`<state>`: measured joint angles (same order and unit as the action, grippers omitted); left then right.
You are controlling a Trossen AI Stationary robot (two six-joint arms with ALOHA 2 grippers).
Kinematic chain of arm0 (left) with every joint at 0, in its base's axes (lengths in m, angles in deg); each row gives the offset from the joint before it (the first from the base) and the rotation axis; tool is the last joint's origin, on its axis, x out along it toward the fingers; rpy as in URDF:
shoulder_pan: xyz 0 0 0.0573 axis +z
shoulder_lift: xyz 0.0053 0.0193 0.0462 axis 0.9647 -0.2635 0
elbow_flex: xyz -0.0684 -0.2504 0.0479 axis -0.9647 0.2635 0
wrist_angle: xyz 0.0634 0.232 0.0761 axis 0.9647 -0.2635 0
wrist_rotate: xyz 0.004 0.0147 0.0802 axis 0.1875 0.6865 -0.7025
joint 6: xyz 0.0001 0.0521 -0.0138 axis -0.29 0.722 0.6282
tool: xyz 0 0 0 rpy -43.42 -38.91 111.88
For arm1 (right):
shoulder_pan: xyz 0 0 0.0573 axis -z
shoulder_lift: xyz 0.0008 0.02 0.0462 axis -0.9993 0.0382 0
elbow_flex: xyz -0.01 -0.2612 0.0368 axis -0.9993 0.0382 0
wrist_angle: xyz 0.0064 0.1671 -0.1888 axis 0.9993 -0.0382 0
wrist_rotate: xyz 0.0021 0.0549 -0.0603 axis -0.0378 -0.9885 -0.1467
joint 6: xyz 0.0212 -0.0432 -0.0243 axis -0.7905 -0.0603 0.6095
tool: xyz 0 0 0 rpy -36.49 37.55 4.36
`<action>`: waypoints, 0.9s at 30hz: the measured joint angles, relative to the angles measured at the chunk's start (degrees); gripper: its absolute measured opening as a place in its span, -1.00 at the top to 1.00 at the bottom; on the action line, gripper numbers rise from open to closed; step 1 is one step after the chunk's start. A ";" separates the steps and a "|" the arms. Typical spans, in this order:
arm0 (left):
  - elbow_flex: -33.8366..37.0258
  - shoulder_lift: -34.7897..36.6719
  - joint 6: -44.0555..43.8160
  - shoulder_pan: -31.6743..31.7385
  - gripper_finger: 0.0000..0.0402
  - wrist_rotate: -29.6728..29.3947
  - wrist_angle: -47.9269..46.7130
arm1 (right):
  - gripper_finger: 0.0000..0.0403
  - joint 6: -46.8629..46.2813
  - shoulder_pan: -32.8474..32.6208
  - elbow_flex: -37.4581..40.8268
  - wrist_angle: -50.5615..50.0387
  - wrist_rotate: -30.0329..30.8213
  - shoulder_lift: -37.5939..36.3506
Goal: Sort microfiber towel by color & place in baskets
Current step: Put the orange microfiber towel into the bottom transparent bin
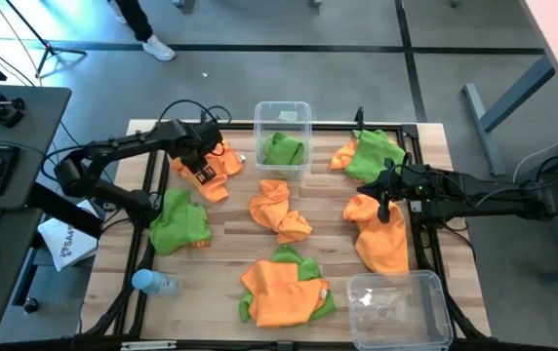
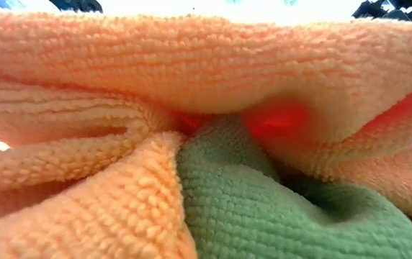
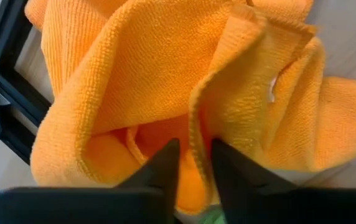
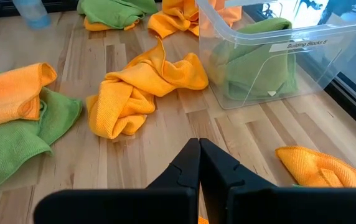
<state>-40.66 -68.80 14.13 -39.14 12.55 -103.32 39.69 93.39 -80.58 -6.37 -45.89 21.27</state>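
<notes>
Orange and lime-green microfiber towels were seen scattered over the wooden tabletop (image 1: 230,239). At the left, the left pincer (image 3: 193,163) was lowered onto an orange towel (image 3: 165,81) near the far left corner; its fingers were drawn narrow about an upright fold of that cloth, though a firm hold could not be confirmed. Just nearer, a green towel (image 1: 179,222) lay at the left edge, and a blue-capped bottle (image 1: 152,283) lay at the near left. At the far middle, a clear basket (image 1: 283,117) held a green towel (image 1: 284,150). An orange bunch (image 1: 277,210) lay at the centre, and an orange-and-green heap (image 1: 286,286) was seen at the near edge, pressed against the low camera. To the right, the right pincer (image 1: 386,198) was held with its fingers shut together above an orange towel (image 1: 381,239); whether cloth was pinched could not be told. Behind it lay a green towel (image 1: 372,156). A second clear basket (image 1: 396,310) stood at the near right corner.
</notes>
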 joint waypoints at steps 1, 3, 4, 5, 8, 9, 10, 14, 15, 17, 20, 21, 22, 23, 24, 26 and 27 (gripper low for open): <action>0.00 0.31 0.00 -0.14 0.83 0.02 -0.10 | 1.00 0.00 -0.02 0.00 0.00 0.00 0.00; 0.00 1.31 -0.48 -0.58 0.95 -0.03 -0.16 | 1.00 -0.01 -0.01 0.00 0.00 0.00 0.00; 0.00 1.92 -0.57 -0.85 0.95 -0.03 -0.23 | 1.00 0.00 0.01 0.00 0.00 0.02 0.00; 0.00 2.72 -0.59 -1.27 0.96 -0.05 -0.44 | 1.00 -0.02 0.00 0.00 0.00 0.01 0.02; -0.65 5.89 -1.75 -2.97 0.99 -0.22 -2.30 | 1.00 -1.04 -0.01 0.00 0.00 0.01 0.02; -1.17 7.27 -2.31 -3.70 0.99 -0.92 -2.47 | 1.00 -1.11 0.00 0.00 0.00 -0.01 0.00; -1.92 8.67 -3.03 -4.49 0.99 -1.77 -2.78 | 1.00 -1.11 0.01 0.00 0.00 -0.01 0.00; -6.50 14.59 -5.09 -8.54 1.00 -3.75 -3.69 | 1.00 -1.03 0.00 0.00 0.00 0.02 0.02; -7.86 15.98 -5.61 -9.71 1.00 -4.20 -3.66 | 1.00 -1.03 -0.01 0.00 0.00 0.02 0.00; -10.45 18.66 -6.55 -12.15 1.00 -5.73 -3.01 | 1.00 -0.98 -0.01 0.00 0.00 0.02 0.02; -13.35 21.82 -6.59 -15.72 1.00 -7.90 -0.63 | 1.00 -0.97 0.01 0.00 0.02 0.02 0.02; -14.13 22.71 -6.60 -16.98 1.00 -8.52 0.43 | 1.00 -0.96 0.01 0.00 0.02 0.02 0.02; -14.78 23.51 -6.60 -18.11 1.00 -9.05 1.58 | 1.00 -0.96 0.00 0.00 0.02 0.02 0.02; -15.31 24.31 -6.58 -19.24 1.00 -9.59 2.87 | 1.00 -0.94 0.01 0.00 0.02 0.02 0.02; -15.78 24.89 -6.56 -20.33 1.00 -10.21 4.04 | 1.00 -0.94 0.00 0.00 0.04 0.02 0.02; -16.56 25.63 -6.03 -22.34 1.00 -11.75 6.40 | 1.00 -0.92 -0.01 0.00 0.07 0.02 0.02; -16.91 25.83 -5.45 -23.21 1.00 -12.85 7.06 | 1.00 -0.92 0.00 0.00 0.07 0.02 0.02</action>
<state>-57.57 -42.97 8.67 -62.35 -0.30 -96.26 38.77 93.39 -80.58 -6.30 -45.88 21.29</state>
